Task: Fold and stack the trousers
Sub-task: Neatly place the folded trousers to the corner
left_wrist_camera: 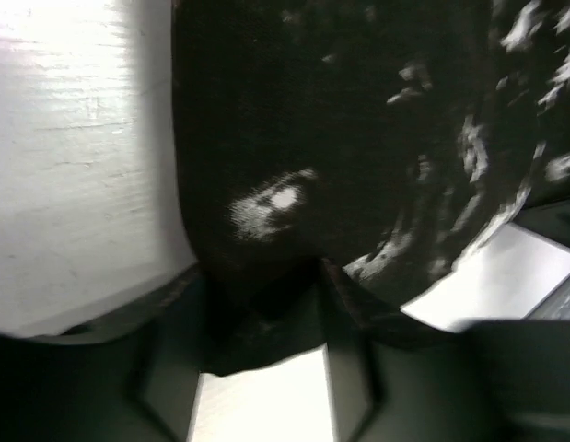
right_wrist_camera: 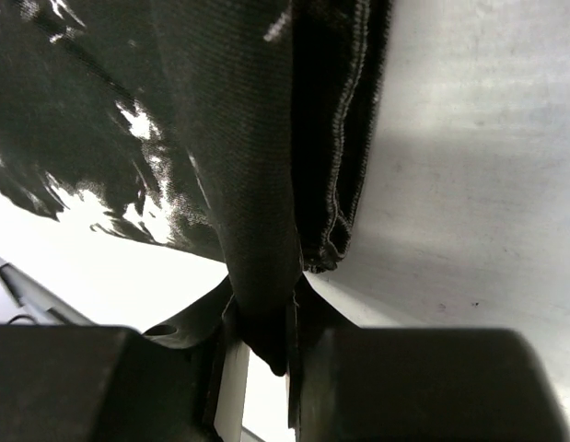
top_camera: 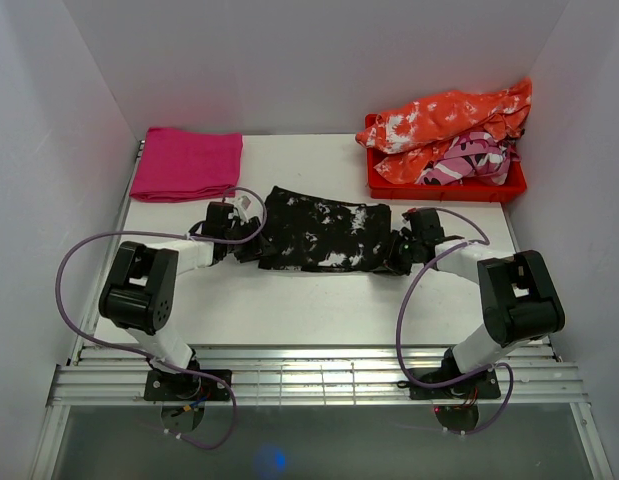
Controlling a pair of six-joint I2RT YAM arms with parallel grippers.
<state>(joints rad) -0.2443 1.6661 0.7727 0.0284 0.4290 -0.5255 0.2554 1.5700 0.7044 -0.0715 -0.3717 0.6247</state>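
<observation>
We inspected all three views and found no text, label, brand, number or sign that can be read on any surface.

One camera looks down from high behind me over the whole worktop (top_camera: 319, 310); both wrist cameras crowd opposite ends of the trousers (top_camera: 324, 232).

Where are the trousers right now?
In the top view, the trousers lie mid-table, spread between the left gripper and right gripper, nearer than the pink cloth and red bin.
</observation>
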